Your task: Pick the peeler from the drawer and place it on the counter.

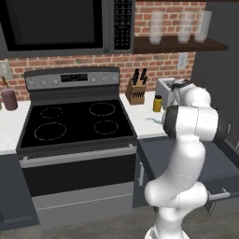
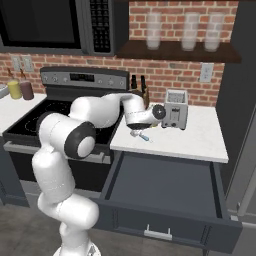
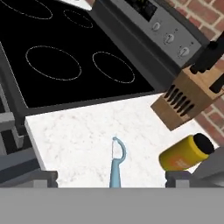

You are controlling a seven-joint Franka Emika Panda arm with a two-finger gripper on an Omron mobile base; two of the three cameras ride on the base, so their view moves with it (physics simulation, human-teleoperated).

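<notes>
Currently the claw [image 2: 141,131] hangs just above the white tabletop [image 2: 200,137], its fingers spread apart and gripping nothing; in the hand view the two finger tips [image 3: 43,177] sit wide at the bottom, either side of the peeler. The peeler [image 3: 116,162] lies flat on the tabletop between them, whitish blade end toward 12 o'clock, teal handle toward 6, touching neither finger. Out from there: yellow jar [image 3: 186,153] at 3 o'clock, knife block [image 3: 188,98] at 1 o'clock, black stove top [image 3: 65,61] at 11 o'clock; the drawer [image 2: 165,192] stands pulled open below the tabletop edge.
</notes>
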